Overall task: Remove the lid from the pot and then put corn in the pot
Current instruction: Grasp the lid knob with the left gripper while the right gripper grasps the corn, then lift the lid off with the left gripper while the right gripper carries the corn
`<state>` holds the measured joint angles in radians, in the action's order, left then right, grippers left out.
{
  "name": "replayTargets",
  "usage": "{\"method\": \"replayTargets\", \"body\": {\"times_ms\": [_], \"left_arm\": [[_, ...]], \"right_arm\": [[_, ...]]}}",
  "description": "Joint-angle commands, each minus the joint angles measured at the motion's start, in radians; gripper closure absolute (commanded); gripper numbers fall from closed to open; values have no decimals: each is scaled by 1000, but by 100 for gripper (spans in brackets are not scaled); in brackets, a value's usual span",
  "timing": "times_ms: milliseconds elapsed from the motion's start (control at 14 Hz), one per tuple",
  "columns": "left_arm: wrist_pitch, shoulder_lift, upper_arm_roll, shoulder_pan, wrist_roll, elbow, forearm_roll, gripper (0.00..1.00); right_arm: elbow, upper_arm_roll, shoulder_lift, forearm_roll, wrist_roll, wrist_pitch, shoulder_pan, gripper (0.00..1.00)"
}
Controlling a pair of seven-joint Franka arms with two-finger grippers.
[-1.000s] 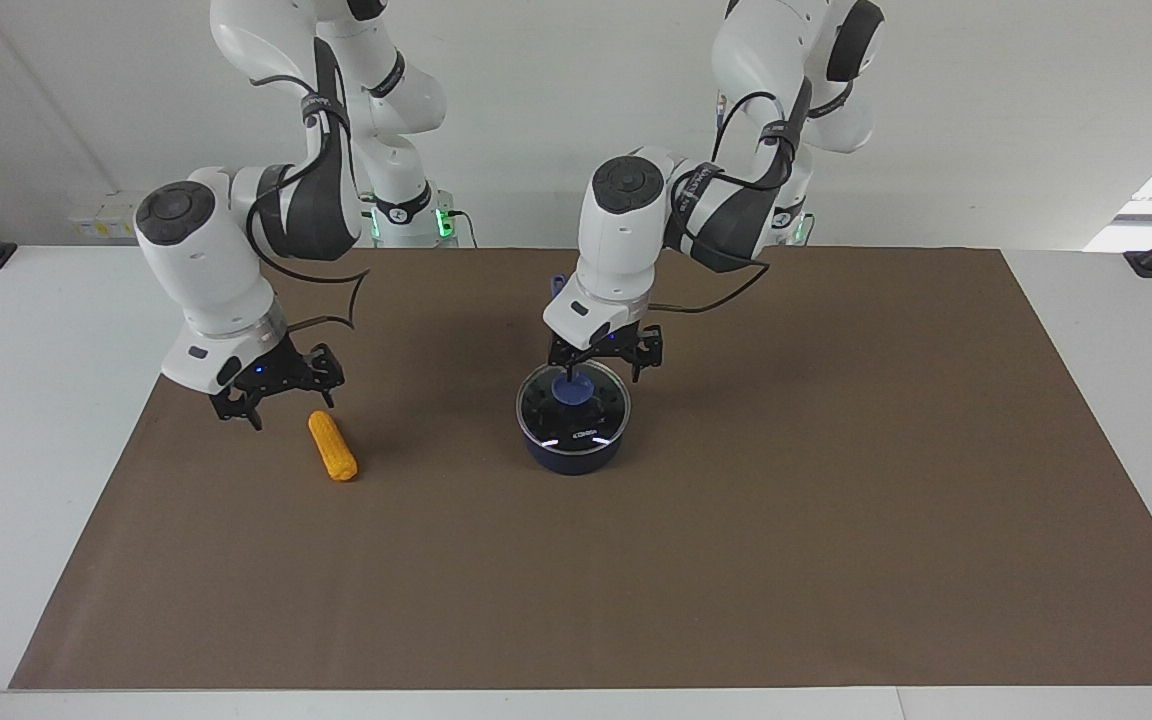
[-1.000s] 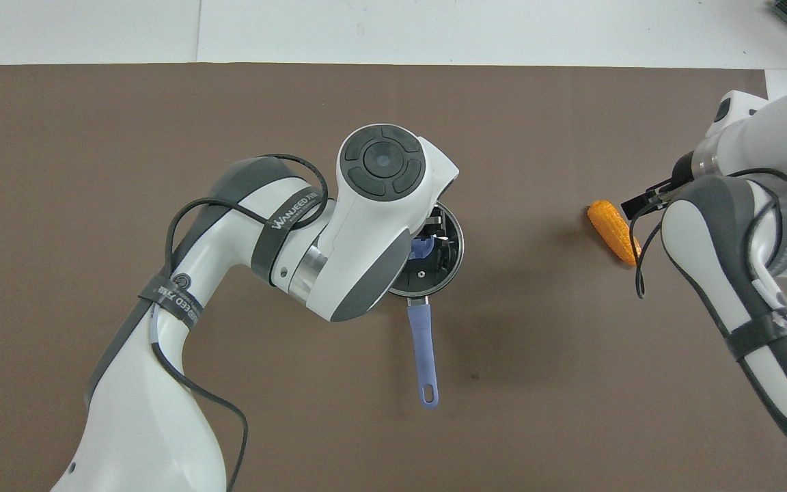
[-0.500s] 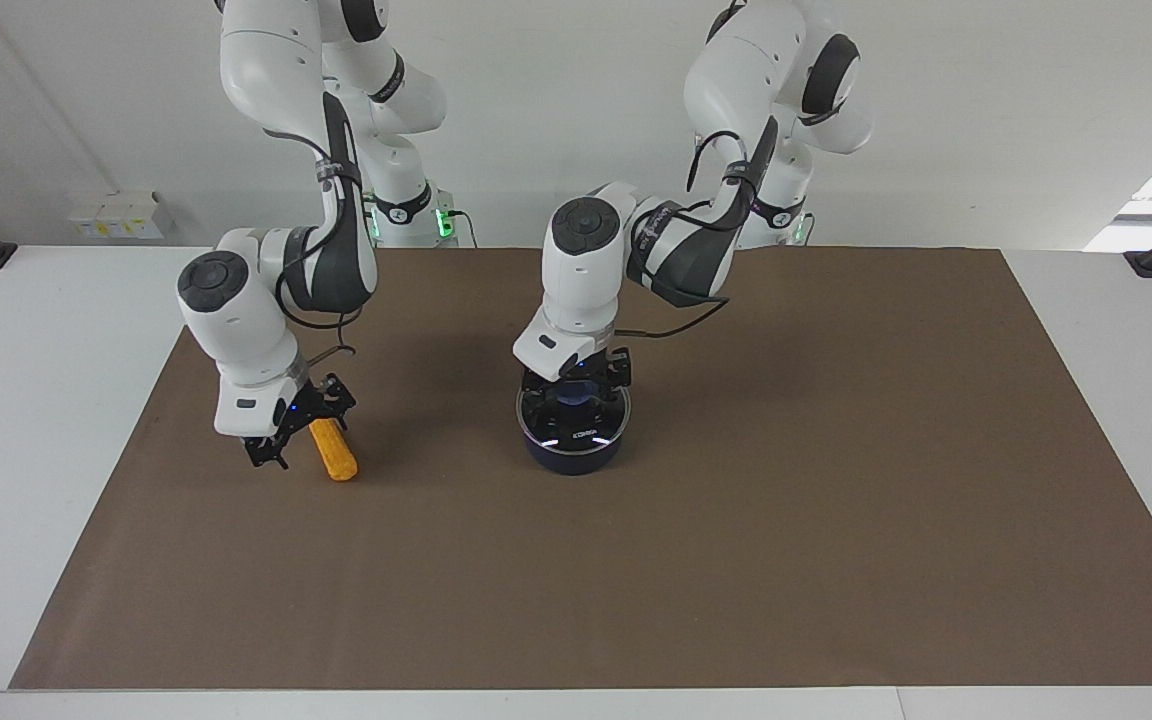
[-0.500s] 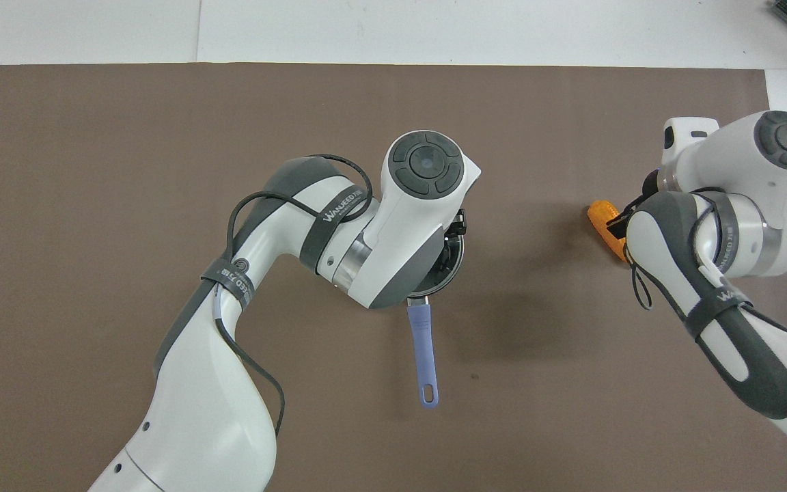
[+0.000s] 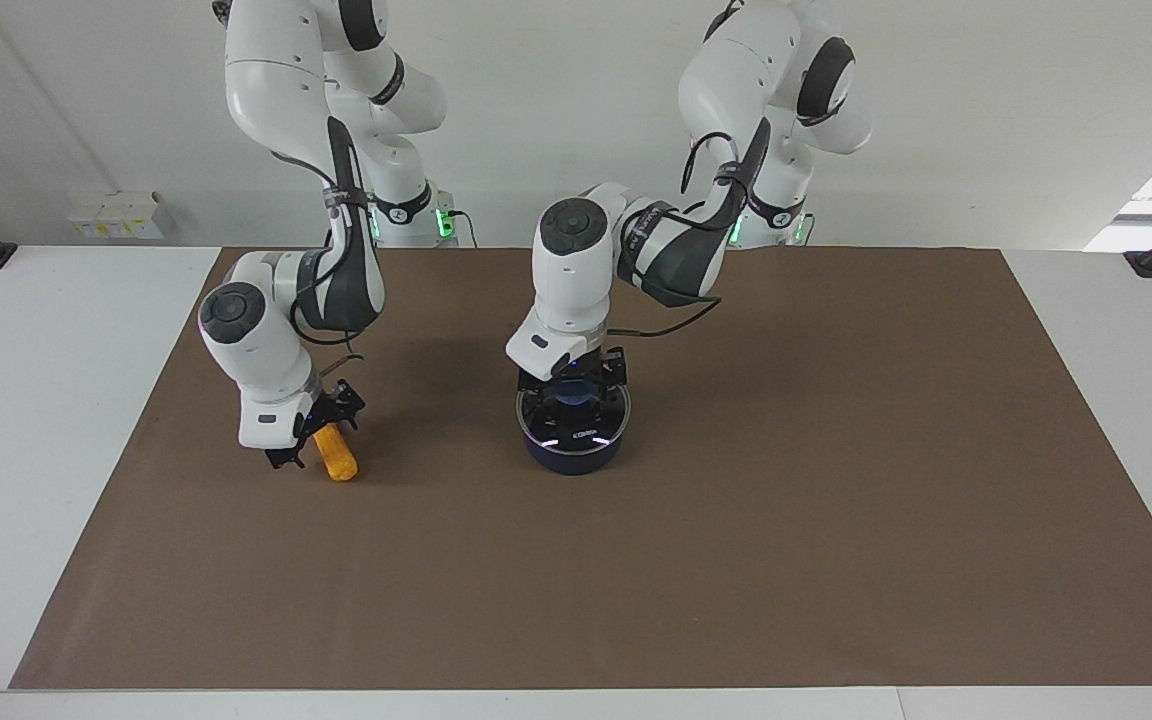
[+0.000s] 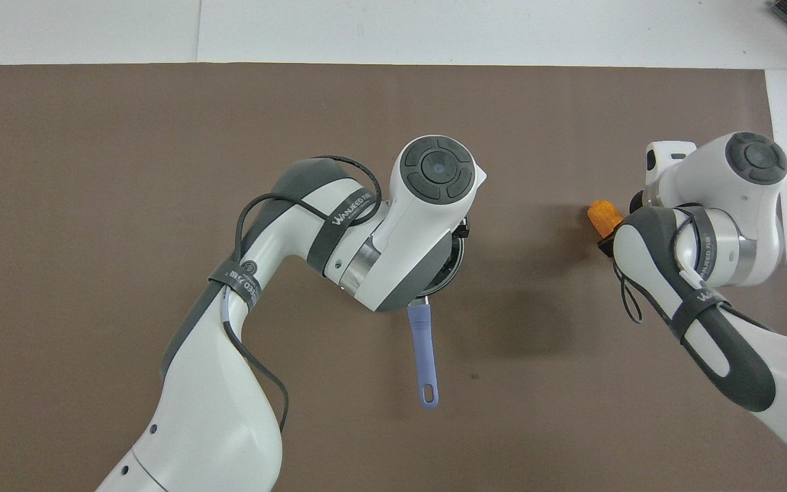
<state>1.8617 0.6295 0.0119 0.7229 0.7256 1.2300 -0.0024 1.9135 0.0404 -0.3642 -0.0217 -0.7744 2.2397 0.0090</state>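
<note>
The navy pot (image 5: 573,456) stands mid-table with the glass lid (image 5: 598,424) on it. Its blue knob (image 5: 573,394) sits between the fingers of my left gripper (image 5: 576,382), which is open and low over the lid. In the overhead view the left arm hides most of the pot; its long blue handle (image 6: 423,355) points toward the robots. The orange-yellow corn (image 5: 339,460) lies on the mat toward the right arm's end. My right gripper (image 5: 319,432) is open and straddles the corn's end that is nearer the robots. The corn's other end shows in the overhead view (image 6: 602,215).
A brown mat (image 5: 736,560) covers the table. White table edge (image 5: 36,400) lies beside the corn at the right arm's end. A small white box (image 5: 116,212) sits at the wall.
Both grippers have come down: the left onto the lid's knob, the right from beside the corn to around its end. Pot, lid and corn have not moved.
</note>
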Motion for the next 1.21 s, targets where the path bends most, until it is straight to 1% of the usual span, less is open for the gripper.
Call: {"method": "replayTargets", "body": {"times_ms": [0, 71, 143, 214, 286, 357, 429, 500, 786, 929, 1071, 1143], "left_arm": [[-12, -20, -13, 27, 27, 20, 21, 0], [-12, -21, -13, 27, 32, 22, 19, 0], [-12, -21, -13, 27, 34, 22, 19, 0], [-12, -21, -13, 27, 34, 22, 18, 16], [-12, -22, -13, 26, 35, 22, 16, 39], [-12, -24, -13, 26, 35, 28, 18, 69], [-10, -31, -13, 23, 34, 35, 16, 89], [-12, -37, -13, 15, 31, 36, 13, 100], [-35, -73, -15, 10, 31, 36, 13, 100], [-64, -103, -26, 6, 25, 36, 15, 100], [-96, -129, -30, -25, 17, 36, 24, 100], [-105, -137, -30, -31, 5, 37, 24, 100]], "right_arm": [[56, -4, 4, 6, -39, 87, -9, 0], [56, -4, 2, 5, -45, 89, -9, 0], [56, -4, 2, 5, -48, 89, -11, 19], [55, -4, 1, 5, -45, 89, -11, 59], [55, -4, 1, 6, -25, 87, -9, 95], [55, -4, 1, 8, 3, 83, -11, 100], [53, -4, 1, 8, 47, 78, -11, 100], [49, -4, 1, 8, 63, 71, -11, 100], [36, -5, 14, 8, 101, 54, -15, 100], [12, -5, 49, 16, 139, -3, -12, 100], [-13, -5, 100, 25, 203, -70, 0, 100], [-33, -5, 126, 25, 236, -119, 6, 100]]}}
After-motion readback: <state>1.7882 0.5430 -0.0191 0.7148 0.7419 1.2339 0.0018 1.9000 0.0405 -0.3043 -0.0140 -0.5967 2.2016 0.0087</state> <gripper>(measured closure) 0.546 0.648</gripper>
